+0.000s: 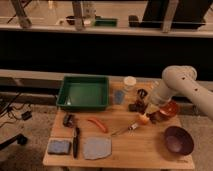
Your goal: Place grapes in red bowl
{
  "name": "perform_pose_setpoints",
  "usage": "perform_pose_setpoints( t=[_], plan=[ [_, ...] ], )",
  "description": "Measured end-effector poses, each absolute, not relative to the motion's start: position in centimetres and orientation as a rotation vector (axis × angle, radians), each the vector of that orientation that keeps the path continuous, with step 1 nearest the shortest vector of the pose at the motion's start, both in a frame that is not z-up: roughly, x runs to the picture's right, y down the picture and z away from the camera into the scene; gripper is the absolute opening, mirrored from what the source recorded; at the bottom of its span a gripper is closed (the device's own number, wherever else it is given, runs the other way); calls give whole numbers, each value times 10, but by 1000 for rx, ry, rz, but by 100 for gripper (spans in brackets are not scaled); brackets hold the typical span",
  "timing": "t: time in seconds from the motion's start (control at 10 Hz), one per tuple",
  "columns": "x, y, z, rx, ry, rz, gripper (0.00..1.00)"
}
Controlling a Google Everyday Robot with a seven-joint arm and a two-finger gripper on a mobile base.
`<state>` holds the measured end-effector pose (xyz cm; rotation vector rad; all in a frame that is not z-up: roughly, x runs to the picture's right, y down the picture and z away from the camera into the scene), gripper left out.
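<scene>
The red bowl (171,109) sits at the right of the wooden table, behind the larger purple bowl (179,140). My gripper (155,113) hangs from the white arm (175,82) just at the red bowl's left rim. It is shut on the grapes (152,117), a dark bunch that hangs below it, low over the table between the round orange fruit (143,119) and the red bowl. Most of the bunch is hidden by the gripper.
A fork (125,130) lies left of the orange fruit. A green tray (65,95), a blue can (119,96), a white jar (130,83) and dark items (138,104) stand behind. A carrot (97,124), a grey cloth (96,148), a blue sponge (59,146) and a black tool (75,141) lie at the left.
</scene>
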<state>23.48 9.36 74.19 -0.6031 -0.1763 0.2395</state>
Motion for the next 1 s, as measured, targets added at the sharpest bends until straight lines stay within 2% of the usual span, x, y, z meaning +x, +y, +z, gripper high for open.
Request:
perform_pose_setpoints(
  t=[0.6, 1.0],
  plan=[
    [274, 87, 741, -506, -38, 340, 2],
    [322, 50, 739, -405, 53, 373, 2]
  ],
)
